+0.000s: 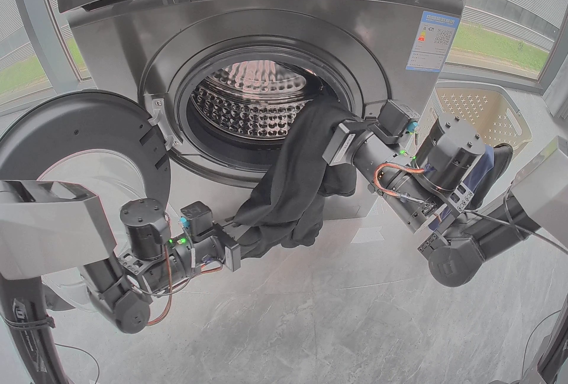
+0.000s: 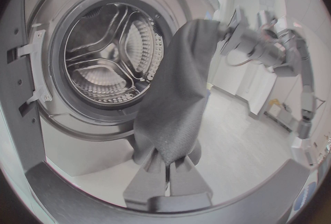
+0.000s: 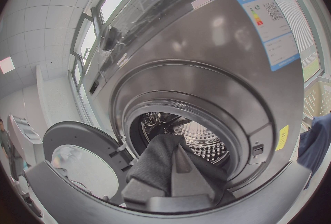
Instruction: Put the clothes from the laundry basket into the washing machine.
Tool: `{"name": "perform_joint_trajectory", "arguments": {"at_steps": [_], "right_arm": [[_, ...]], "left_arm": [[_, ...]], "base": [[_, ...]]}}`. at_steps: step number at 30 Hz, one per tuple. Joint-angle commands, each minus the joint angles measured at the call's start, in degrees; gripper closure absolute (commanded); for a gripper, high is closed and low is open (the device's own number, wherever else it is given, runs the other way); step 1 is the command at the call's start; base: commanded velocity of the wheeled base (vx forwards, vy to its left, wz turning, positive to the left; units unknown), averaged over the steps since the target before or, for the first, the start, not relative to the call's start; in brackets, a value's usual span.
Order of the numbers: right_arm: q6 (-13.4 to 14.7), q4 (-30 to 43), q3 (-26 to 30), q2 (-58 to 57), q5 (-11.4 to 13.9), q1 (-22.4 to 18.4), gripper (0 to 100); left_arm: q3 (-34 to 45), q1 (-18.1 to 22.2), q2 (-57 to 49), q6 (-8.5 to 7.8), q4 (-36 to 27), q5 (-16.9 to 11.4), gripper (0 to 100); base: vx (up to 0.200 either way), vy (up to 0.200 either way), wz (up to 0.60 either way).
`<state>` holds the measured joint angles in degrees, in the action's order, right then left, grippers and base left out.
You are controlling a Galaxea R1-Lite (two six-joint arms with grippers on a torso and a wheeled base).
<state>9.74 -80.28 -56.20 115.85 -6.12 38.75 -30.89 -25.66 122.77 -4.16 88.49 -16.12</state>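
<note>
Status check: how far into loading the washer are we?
Done: door is open; the drum looks empty. In hand: left gripper and right gripper both hold a black garment at the drum mouth, not yet inside. Left: push it in, then fetch the blue garment in the laundry basket.

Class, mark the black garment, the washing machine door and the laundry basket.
black garment (image 1: 296, 166), head view, middle of the hanging cloth.
washing machine door (image 1: 77, 128), head view, its dark outer ring.
laundry basket (image 1: 485, 107), head view, perforated back wall.
</note>
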Motion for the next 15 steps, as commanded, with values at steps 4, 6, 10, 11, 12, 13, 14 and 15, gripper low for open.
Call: {"name": "perform_joint_trajectory", "arguments": {"at_steps": [4,6,10,11,12,13,14,15], "right_arm": [[-0.6,-3.9,6.0,4.0,0.5,-3.0,100],[-0.7,-4.4,6.7,4.7,0.8,-2.9,100],[-0.9,-4.9,7.4,8.3,1.9,-2.3,100],[-1.1,-4.9,7.2,9.0,2.1,-2.2,100],[-1.3,-5.0,7.1,9.4,2.1,-2.1,100],[-1.3,-5.1,6.9,9.6,2.1,-2.0,100],[-1.4,-5.5,6.6,9.7,2.1,-1.8,100],[-1.4,-5.9,6.5,9.7,2.2,-1.7,100]], "left_arm": [[8.9,1.0,-11.8,0.99,0.0,-8.6,100],[8.9,0.8,-12.7,1.17,0.0,-8.9,100],[8.9,1.1,-14.3,3.45,0.0,-9.8,100],[9.0,1.2,-14.7,3.89,0.0,-10.0,100],[9.0,1.2,-14.8,4.24,0.0,-10.1,100],[8.8,1.3,-14.9,4.42,0.0,-10.1,100],[8.6,1.3,-15.0,4.68,0.1,-10.1,100],[8.5,1.4,-14.9,4.77,0.0,-10.0,100]], "base": [[0.0,0.0,0.0],[0.0,0.0,0.0],[0.0,0.0,0.0],[0.0,0.0,0.0],[0.0,0.0,0.0],[0.0,0.0,0.0],[0.0,0.0,0.0],[0.0,0.0,0.0]]}}
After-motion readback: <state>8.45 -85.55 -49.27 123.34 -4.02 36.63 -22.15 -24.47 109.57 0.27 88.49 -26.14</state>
